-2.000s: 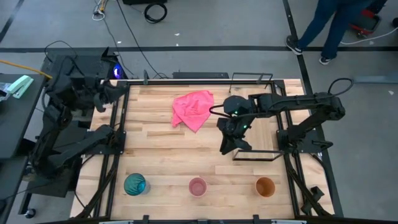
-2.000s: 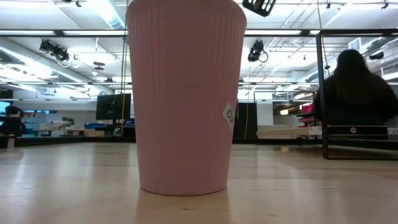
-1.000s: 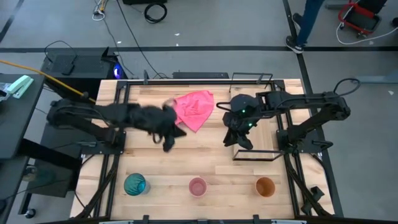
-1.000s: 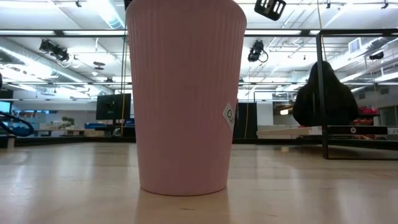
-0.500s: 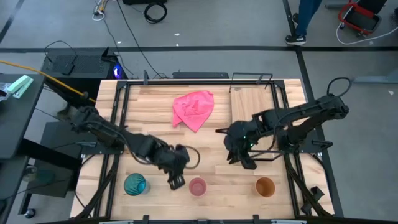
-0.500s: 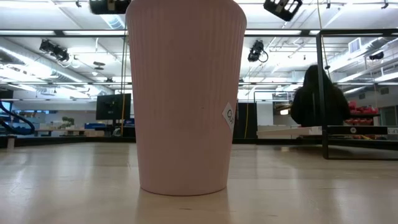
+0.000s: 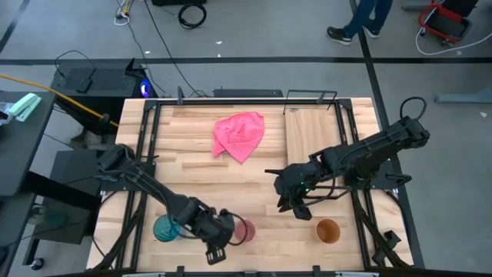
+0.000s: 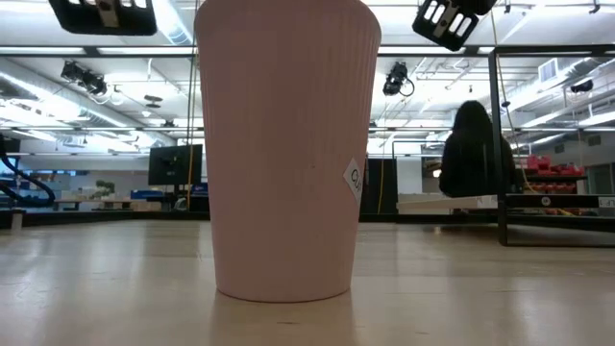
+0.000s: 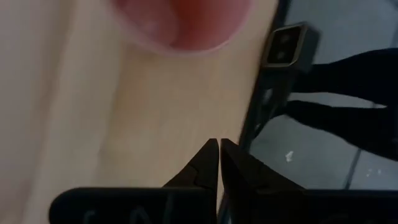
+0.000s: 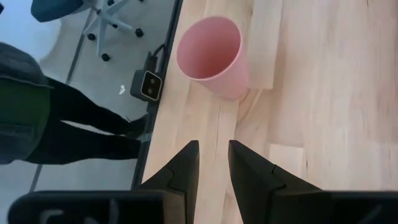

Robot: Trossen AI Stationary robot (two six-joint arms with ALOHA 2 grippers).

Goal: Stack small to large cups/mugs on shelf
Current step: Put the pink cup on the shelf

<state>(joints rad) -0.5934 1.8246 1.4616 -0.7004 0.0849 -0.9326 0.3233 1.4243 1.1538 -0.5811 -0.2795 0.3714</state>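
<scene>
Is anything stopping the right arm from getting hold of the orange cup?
Probably not. The right gripper hangs just beside the orange cup, with bare table between them. Its fingers are only slightly apart, so they would need to open wider.

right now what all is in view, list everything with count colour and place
pink cup: 1, pink, middle of the table's front edge, close up in the low view
teal cup: 1, translucent teal-blue, front left of the table
orange cup: 1, orange, front right of the table
shelf: 1, light wood with black wire frame, back right of the table
cloth: 1, pink, crumpled, back middle of the table
table: 1, pale wood planks
people: 2, dark trousers, one walking on the floor behind the table, one in front of the table's front edge
left gripper: 1, dark, by the front edge between the teal cup and pink cup, jaws shut
right gripper: 1, dark, over the table right of centre, jaws slightly open, empty
</scene>
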